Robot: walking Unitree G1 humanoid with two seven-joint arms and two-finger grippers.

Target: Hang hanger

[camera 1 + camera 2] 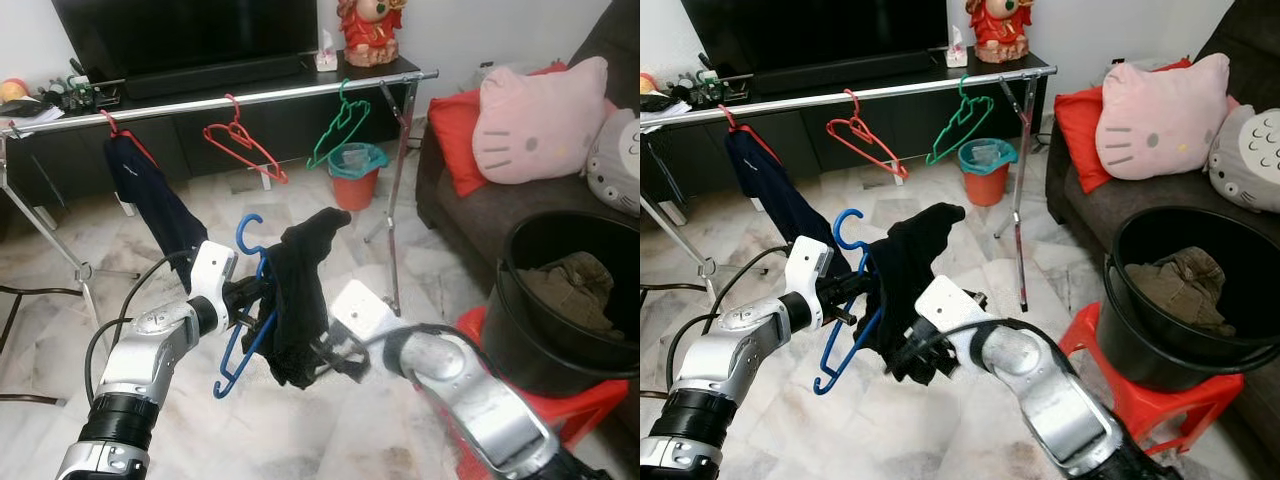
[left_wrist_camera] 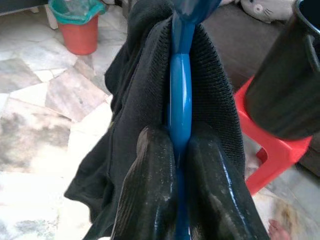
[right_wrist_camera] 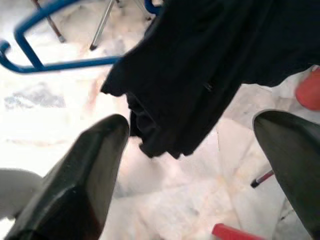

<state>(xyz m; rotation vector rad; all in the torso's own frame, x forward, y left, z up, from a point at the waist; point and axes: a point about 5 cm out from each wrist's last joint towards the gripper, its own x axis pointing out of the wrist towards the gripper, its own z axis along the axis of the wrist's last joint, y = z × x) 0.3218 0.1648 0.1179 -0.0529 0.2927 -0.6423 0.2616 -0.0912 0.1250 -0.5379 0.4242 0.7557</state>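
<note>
Where black garment (image 1: 300, 300) drapes, blue hanger (image 1: 243, 330) half hidden, left gripper (image 2: 176, 175) clamping.

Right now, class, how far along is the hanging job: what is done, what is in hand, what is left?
Done: the black garment is draped over one side of the blue hanger. In hand: the left gripper is shut on the blue hanger, while the right gripper is open just below the garment's hem. Left: getting the garment over the other side too, then hooking it onto the rail, where a red hanger and a green hanger already hang.
</note>
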